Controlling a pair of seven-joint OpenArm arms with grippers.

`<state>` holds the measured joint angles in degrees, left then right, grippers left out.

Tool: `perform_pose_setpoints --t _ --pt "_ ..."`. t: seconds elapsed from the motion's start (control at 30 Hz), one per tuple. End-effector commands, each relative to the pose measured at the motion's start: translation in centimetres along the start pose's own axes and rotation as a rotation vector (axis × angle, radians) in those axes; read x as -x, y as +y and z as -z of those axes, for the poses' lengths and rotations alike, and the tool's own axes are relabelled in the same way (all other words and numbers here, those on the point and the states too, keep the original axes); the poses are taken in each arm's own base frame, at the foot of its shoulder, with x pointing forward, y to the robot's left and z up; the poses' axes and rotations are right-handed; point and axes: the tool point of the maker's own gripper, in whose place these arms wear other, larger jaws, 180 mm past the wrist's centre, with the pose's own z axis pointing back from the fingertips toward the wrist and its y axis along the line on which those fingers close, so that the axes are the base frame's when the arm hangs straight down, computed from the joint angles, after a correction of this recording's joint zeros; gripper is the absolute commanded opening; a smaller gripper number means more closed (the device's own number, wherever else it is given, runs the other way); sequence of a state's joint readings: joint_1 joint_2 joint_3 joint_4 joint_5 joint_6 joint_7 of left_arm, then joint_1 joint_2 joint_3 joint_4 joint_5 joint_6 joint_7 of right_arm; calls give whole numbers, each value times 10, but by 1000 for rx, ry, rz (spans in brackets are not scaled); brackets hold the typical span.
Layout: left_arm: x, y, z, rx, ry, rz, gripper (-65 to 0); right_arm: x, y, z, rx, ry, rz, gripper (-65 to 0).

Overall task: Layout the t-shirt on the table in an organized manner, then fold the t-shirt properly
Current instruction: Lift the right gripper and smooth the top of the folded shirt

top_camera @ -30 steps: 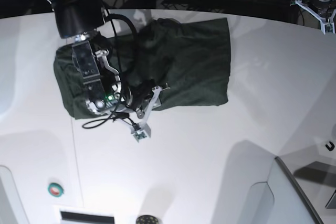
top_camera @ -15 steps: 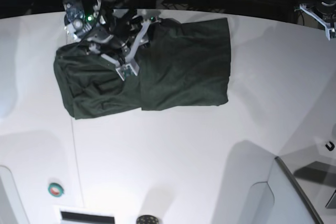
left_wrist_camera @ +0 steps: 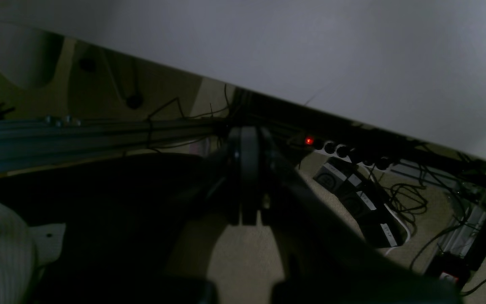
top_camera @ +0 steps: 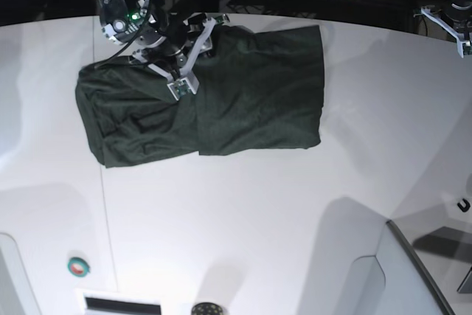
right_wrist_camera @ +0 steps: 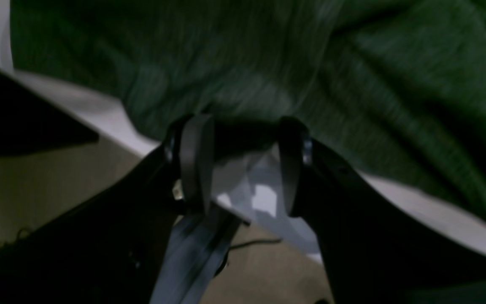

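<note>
One green t-shirt (top_camera: 221,97) lies folded on the white table (top_camera: 295,219). The right gripper (top_camera: 193,53), at its 11 o'clock edge, is spread and holds nothing. The left gripper (left_wrist_camera: 245,177) is pressed together.

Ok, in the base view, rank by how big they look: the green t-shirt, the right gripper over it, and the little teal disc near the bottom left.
1. t-shirt
2. right gripper, though it sits nearer the camera
3. teal disc

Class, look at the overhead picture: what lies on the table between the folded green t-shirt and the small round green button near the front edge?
Nothing: in the base view only bare white table separates the t-shirt from the round green button, apart from a thin dark seam line.
</note>
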<state>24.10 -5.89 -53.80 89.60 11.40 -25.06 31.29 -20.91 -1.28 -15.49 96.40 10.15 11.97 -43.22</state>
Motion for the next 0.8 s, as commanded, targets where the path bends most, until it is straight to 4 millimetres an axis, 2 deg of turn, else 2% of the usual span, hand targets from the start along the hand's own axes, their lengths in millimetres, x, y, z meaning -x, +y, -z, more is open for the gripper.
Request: perform_pose_setpoints --t 0.0,0.33,0.53,0.77 --pt "-6 13 -3 -32 -20 7 -650 -9 3 1 -12 -30 6 -414" --pt "-6 13 -3 -32 -20 7 -650 -13 2 3 -13 -35 6 -414" --pt "-6 12 -3 -30 -21 8 -650 -25 16 5 -121 -69 94 -414" --pt "-5 13 -3 -32 -19 6 -650 -19 14 12 -120 -42 102 -422"
